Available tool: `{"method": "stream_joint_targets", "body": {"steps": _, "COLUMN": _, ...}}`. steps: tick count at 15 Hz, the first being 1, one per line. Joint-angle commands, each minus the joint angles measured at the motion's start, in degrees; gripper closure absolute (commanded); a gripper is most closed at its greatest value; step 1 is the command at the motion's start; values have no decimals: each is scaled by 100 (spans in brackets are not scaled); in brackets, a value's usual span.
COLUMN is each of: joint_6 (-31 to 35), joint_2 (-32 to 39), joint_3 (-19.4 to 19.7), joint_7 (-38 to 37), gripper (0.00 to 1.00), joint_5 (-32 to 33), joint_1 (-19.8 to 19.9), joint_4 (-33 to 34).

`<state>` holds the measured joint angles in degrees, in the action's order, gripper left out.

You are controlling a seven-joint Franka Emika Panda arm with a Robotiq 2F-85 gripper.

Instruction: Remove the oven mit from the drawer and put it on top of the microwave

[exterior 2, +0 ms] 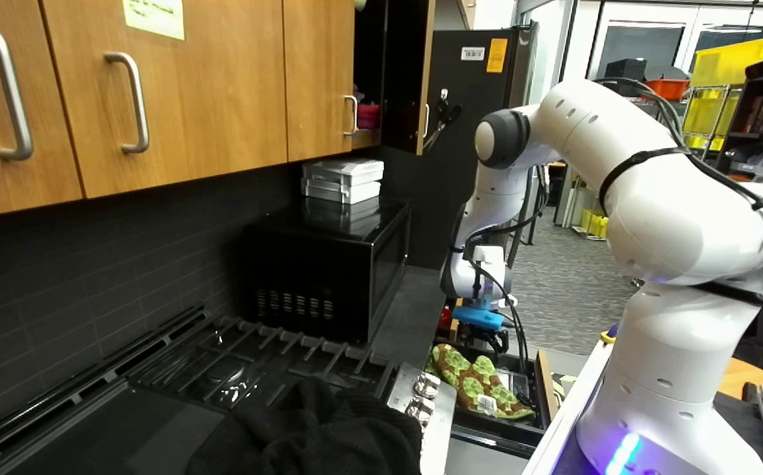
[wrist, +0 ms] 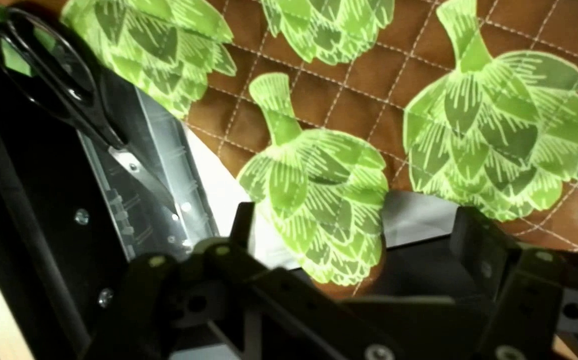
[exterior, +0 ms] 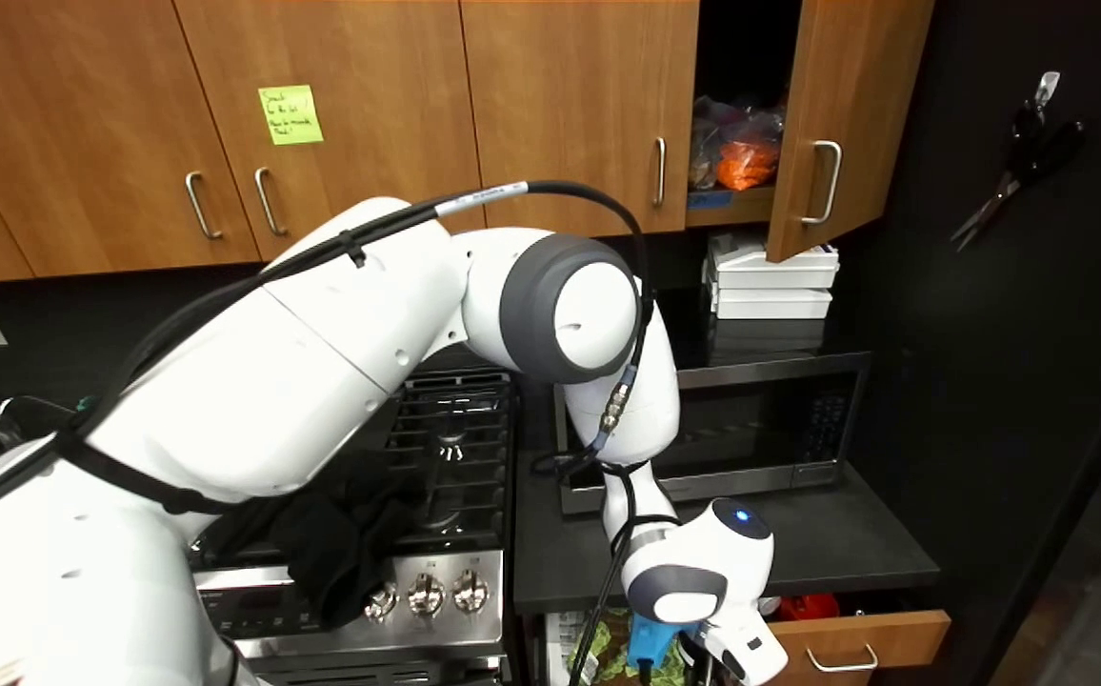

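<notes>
A: Where is the mitt (exterior 2: 480,382) lying?

B: It is lying inside the pulled-out drawer (exterior 2: 546,389), showing brown quilting and a leafy green print.

A: And what is the gripper (wrist: 355,222) doing?

B: Its fingers (wrist: 242,227) are standing well spread. In the wrist view, part of the mitt is showing between them, but I cannot tell whether they are touching it.

A: How is the arm (exterior: 350,353) holding the gripper?

B: It is pointing it downward over the drawer.

A: What else is lying in there?

B: Scissors (wrist: 100,131) with black handles are lying just beside the mitt. I cannot tell whether the blades are resting on the clear plastic (wrist: 164,135) or inside it.

A: Where is the microwave (exterior: 750,424) standing?

B: It is standing on the counter (exterior: 831,543), near the stove (exterior: 455,419), and a stack of white boxes (exterior 2: 345,181) is sitting on its top. In an exterior view, the arm is hiding part of its door.

A: And on the stove?

B: A heap of black cloth (exterior 2: 315,435) is hanging over its front. Above, a cupboard door (exterior: 841,124) is swinging wide, and a yellow note (exterior: 290,114) is sticking to another door.
</notes>
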<state>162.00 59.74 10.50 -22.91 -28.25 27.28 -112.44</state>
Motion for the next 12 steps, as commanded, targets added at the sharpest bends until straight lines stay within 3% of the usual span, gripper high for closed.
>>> {"method": "stream_joint_targets", "body": {"steps": 1, "joint_6": 177, "joint_2": 222, "joint_3": -55, "joint_7": 25, "gripper": 0, "joint_5": -106, "joint_1": 53, "joint_4": 227}}
{"method": "stream_joint_targets", "body": {"steps": 8, "joint_6": -102, "joint_2": 206, "joint_3": 523, "joint_7": -201, "gripper": 0, "joint_5": 76, "joint_1": -339, "joint_4": -58}}
{"method": "stream_joint_targets", "body": {"steps": 9, "joint_6": -128, "joint_2": 185, "joint_3": 510, "joint_7": -137, "gripper": 25, "joint_5": 64, "joint_1": -281, "joint_4": -71}}
{"method": "stream_joint_targets", "body": {"steps": 10, "joint_6": -149, "joint_2": 180, "joint_3": 490, "joint_7": -120, "gripper": 26, "joint_5": 33, "joint_1": -232, "joint_4": -63}}
{"method": "stream_joint_targets", "body": {"steps": 12, "joint_6": -141, "joint_2": 206, "joint_3": 446, "joint_7": -95, "gripper": 39, "joint_5": 5, "joint_1": -169, "joint_4": -32}}
